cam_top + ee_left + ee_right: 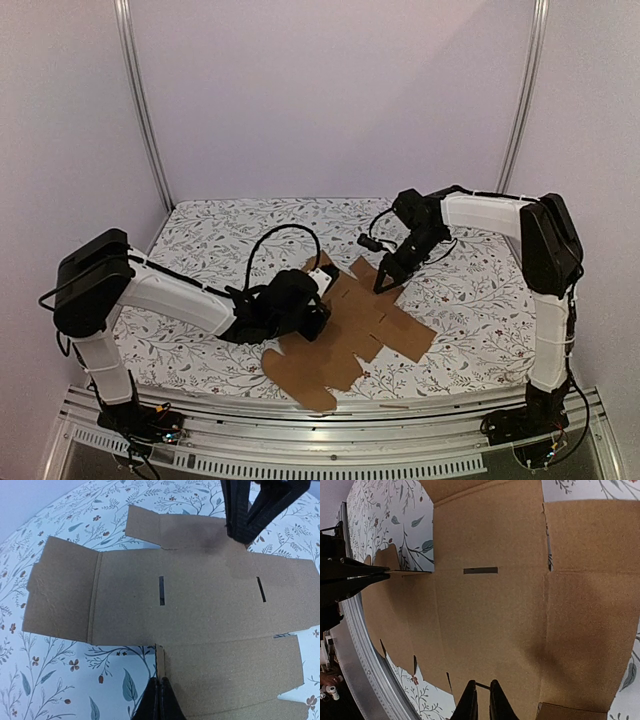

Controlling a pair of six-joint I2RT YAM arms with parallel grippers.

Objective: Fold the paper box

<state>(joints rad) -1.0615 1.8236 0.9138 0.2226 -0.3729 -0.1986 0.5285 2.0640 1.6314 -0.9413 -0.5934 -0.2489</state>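
"What can't you make out?"

"In the top view my left wrist covers the middle-left part of the box (365, 325), and the tips of my left gripper (160, 687) are lost under it. Both wrist views cut the card off. It runs out at the right and bottom of the left one, and at the top, right and bottom of the right one. My right gripper (483, 686) shows a thin line across the slit between its fingers. Whether that is a card edge, I cannot tell."

"And the room around it?"

"The box lies flat and unfolded on the cloth (220, 240), mid-table and toward the near side. Its nearest corner comes close to the rail (450, 405). Flowered cloth shows behind it and on both sides. My arms reach in from left and right, and the grippers are near each other across the card but apart."

"Where's the card against your fingers?"

"My left fingers are clenched tight on themselves, with no gap. Their tips sit at the left edge of a side panel, just by the notch where it joins the main panel with its two slots (161, 590). Whether they touch it or hang just above, I cannot say. My right fingers are drawn almost together, and their tips hang over the far flap, near its edge."
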